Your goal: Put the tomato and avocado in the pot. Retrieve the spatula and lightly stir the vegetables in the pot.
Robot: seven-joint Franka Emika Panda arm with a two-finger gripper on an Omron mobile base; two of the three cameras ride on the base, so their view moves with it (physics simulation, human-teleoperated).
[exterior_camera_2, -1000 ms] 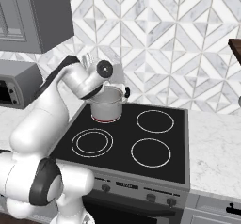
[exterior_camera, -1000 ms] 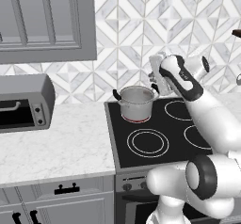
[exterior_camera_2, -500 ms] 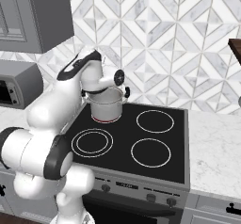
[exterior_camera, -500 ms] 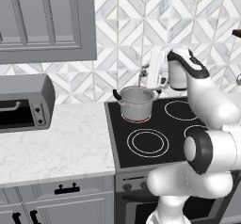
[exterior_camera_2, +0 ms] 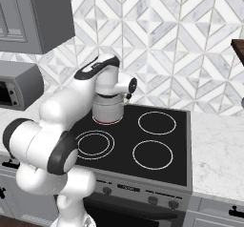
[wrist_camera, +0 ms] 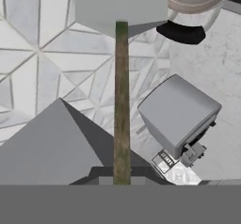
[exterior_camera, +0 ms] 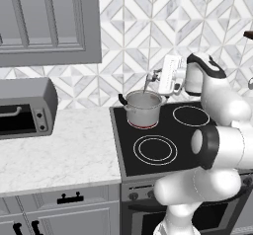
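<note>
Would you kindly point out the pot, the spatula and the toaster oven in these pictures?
pot (exterior_camera: 143,111): left base view, on its steel side wall.
spatula (wrist_camera: 121,100): hand view, midway along its thin dark handle.
toaster oven (exterior_camera: 29,93): left base view, on its grey top.

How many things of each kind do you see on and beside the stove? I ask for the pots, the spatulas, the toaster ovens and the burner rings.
Pot: 1
Spatula: 1
Toaster oven: 1
Burner rings: 4
Total: 7
</note>
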